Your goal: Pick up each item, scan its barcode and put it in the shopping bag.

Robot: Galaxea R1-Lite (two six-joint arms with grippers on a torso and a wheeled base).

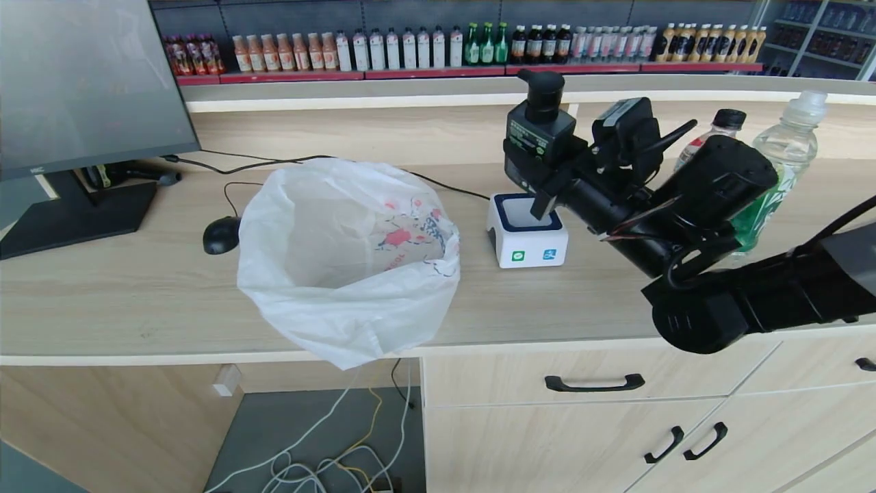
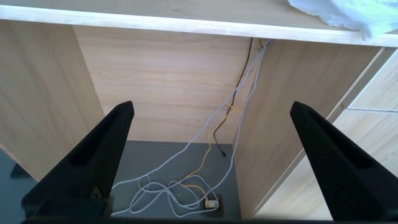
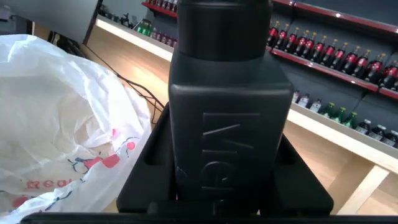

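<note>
Black bottle (image 1: 540, 133) (upright) in right gripper (image 1: 547, 183)

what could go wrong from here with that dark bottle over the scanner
The right hand holds the dark bottle upright over the scanner; I cannot see a barcode facing it, so the scan may miss. The shopping bag is limp and bulges over the counter edge, so a dropped bottle could tip it off. The right arm sits close to the clear bottle and might knock it.
</note>
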